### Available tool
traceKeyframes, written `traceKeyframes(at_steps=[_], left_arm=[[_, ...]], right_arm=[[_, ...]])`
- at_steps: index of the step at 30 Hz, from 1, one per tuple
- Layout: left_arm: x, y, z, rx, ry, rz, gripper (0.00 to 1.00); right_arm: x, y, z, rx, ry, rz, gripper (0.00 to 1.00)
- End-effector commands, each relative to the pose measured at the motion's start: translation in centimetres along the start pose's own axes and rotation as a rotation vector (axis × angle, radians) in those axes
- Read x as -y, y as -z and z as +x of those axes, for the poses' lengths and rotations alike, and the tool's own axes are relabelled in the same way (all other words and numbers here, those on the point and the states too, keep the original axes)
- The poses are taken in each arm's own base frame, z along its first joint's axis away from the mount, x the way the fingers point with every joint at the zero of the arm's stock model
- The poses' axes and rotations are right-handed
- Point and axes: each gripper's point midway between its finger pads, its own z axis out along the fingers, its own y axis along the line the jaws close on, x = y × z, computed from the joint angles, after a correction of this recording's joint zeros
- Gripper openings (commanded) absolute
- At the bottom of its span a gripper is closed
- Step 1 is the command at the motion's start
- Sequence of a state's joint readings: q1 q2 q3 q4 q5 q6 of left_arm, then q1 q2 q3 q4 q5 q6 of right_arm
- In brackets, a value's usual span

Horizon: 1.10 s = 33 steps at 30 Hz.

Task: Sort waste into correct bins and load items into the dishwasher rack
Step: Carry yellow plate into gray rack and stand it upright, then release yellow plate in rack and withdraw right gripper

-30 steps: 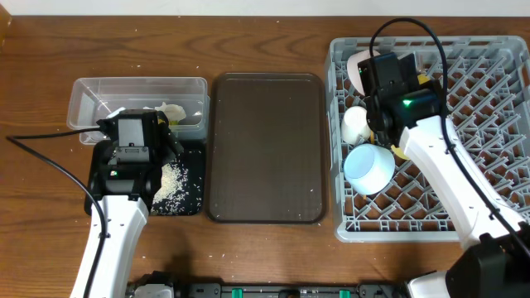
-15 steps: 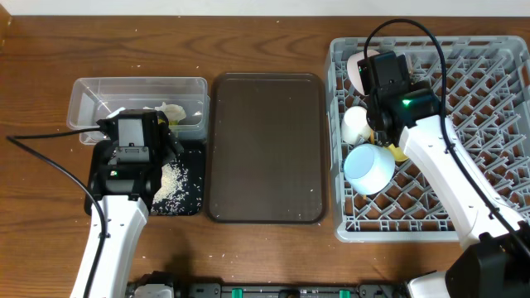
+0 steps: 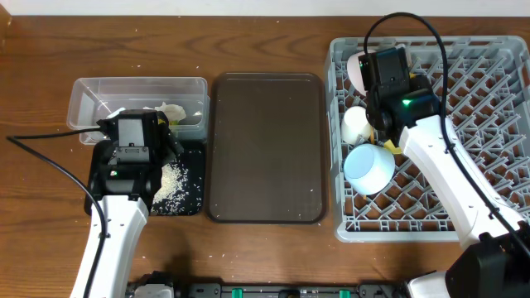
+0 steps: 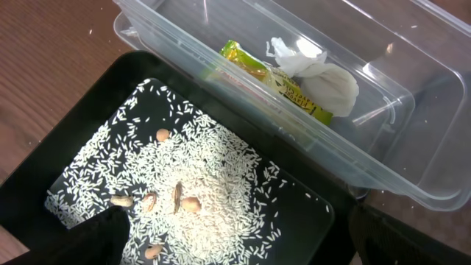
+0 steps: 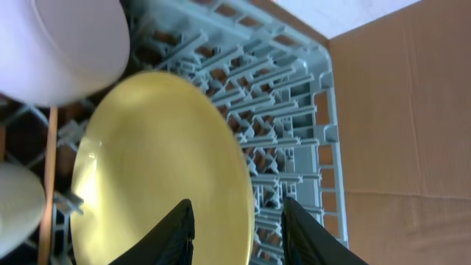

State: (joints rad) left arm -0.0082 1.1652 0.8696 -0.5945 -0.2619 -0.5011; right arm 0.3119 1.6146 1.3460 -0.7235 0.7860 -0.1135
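The grey dishwasher rack (image 3: 464, 207) holds the pale pinkish-white bowl (image 3: 356, 66), the small white cup (image 3: 356, 124) and the light blue bowl (image 3: 368, 168). My right gripper (image 3: 387, 70) is above the rack's back left. In the right wrist view it is open (image 5: 235, 221), with its fingers on either side of the rim of the yellow plate (image 5: 147, 162), which stands on edge in the rack (image 5: 294, 103). A chopstick (image 5: 50, 184) lies beside the plate. My left gripper (image 4: 235, 246) is open over the rice (image 4: 213, 191) in the black tray (image 4: 103, 96). The clear tub (image 4: 412, 110) holds the wrapper (image 4: 250, 62) and the tissue (image 4: 324, 77).
The dark brown serving tray (image 3: 265, 149) lies between the black tray (image 3: 192, 157) and the rack. A few peanut-like bits (image 4: 191, 204) lie in the rice. A few stray grains lie on the wooden table (image 3: 248, 257).
My right gripper has shifted slightly toward the back of the rack. The left arm has not moved.
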Motion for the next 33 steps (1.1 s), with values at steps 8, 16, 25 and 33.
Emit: traceKeyframes(at_steps=[8, 16, 25, 33], left_arm=[[0.0, 0.2, -0.7, 0.016, 0.016, -0.006, 0.98], [0.0, 0.2, -0.7, 0.017, 0.016, -0.007, 0.98], [0.0, 0.2, -0.7, 0.016, 0.016, -0.006, 0.98], [0.0, 0.2, -0.7, 0.017, 0.016, -0.007, 0.98]], right_arm=[[-2.5, 1.6, -4.3, 0.157, -0.04, -0.145, 0.48], [-9.5, 5.8, -8.5, 0.358, -0.065, -0.6, 0.94], [-12.2, 9.6, -10.6, 0.481, -0.081, -0.856, 0.99], [-12.8, 9.1, -8.8, 0.405, -0.053, -0.867, 0.99]])
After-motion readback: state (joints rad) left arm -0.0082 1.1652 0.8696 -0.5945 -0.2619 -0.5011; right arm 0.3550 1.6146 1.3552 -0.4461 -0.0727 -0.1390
